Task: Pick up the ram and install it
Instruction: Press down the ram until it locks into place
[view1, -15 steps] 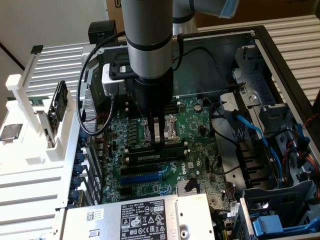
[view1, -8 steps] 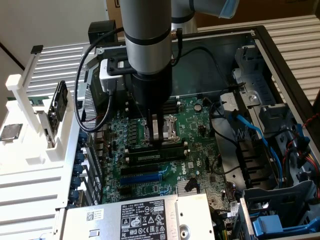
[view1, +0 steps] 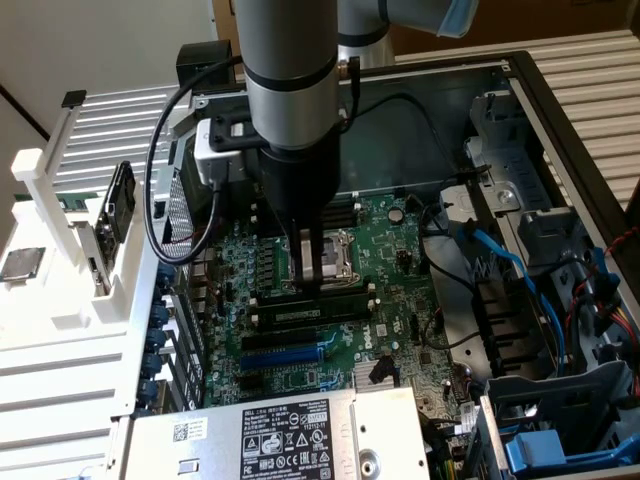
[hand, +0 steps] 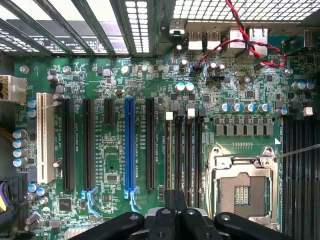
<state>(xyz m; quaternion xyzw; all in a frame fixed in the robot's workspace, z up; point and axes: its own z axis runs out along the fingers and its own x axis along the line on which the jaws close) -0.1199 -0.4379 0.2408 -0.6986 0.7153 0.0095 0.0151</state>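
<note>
My gripper (view1: 312, 283) hangs straight down over the green motherboard (view1: 400, 250), fingers shut together with nothing between them. Its tips rest at the bank of black memory slots (view1: 300, 318), just in front of the CPU socket (view1: 325, 255). A long dark stick that looks like the ram (view1: 340, 302) stands on edge in that bank, right under the fingertips. In the wrist view the shut gripper (hand: 176, 202) points at the memory slots (hand: 182, 150). The ram cannot be told apart from the slots there.
A blue expansion slot (view1: 285, 355) (hand: 130, 145) lies beside the memory bank. The labelled power supply (view1: 290, 435) sits at the case front. Blue cables (view1: 500, 260) and drive cages are on the exterior view's right, a white parts rack (view1: 60, 230) on its left.
</note>
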